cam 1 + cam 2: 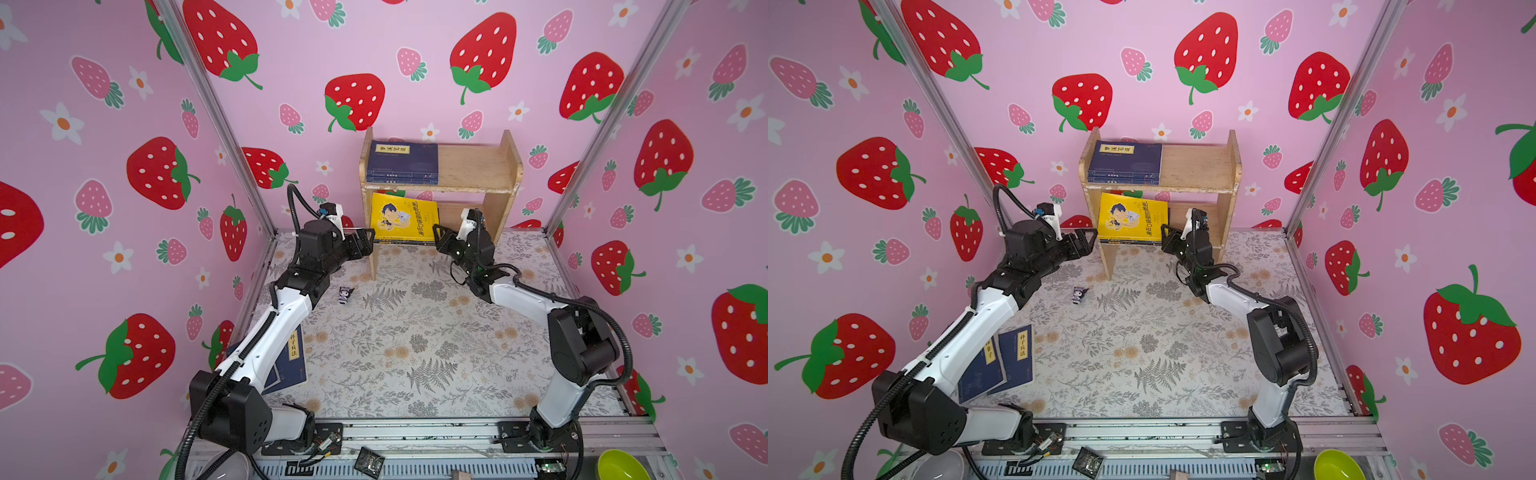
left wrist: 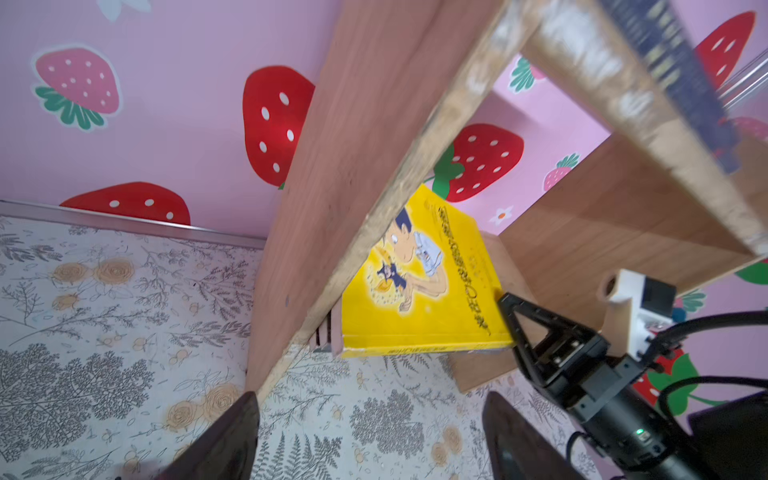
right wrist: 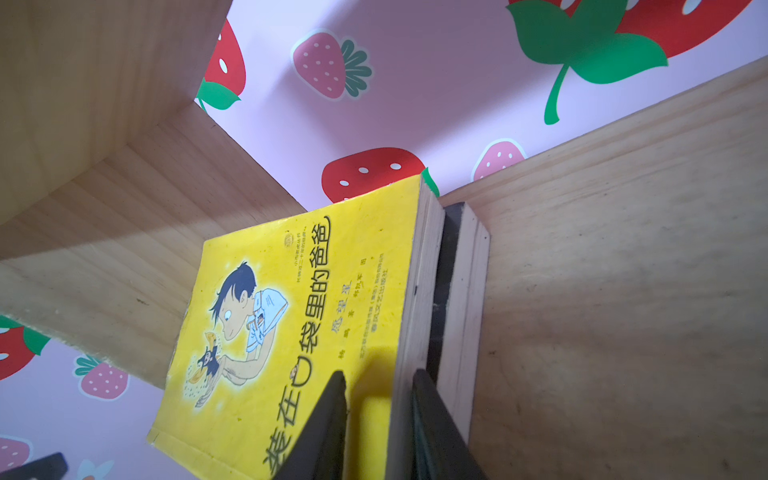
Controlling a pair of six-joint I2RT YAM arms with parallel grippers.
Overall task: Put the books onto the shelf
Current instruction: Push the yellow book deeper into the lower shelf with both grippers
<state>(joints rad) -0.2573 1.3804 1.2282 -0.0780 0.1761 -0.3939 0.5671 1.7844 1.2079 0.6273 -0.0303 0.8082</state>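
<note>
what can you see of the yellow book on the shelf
A thin yellow book, a paperback with a cartoon boy and black characters on its cover, pale page edges. It lies cover up on a dark book in the lower tier of the wooden shelf. The right gripper pinches its page-edge corner.

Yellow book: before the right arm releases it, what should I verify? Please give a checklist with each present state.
1. Grip: right fingers clamp only the yellow book; the dark book beneath is outside the grip: ok.
2. Place: yellow book is in the shelf, lower tier: ok.
3. Flat on the dark book: cannot tell; it looks tilted.
4. Clearance: left fingers open, outside the shelf: ok.
5. All books shelved: not ok; two navy books lie on the table under the left arm.
</note>
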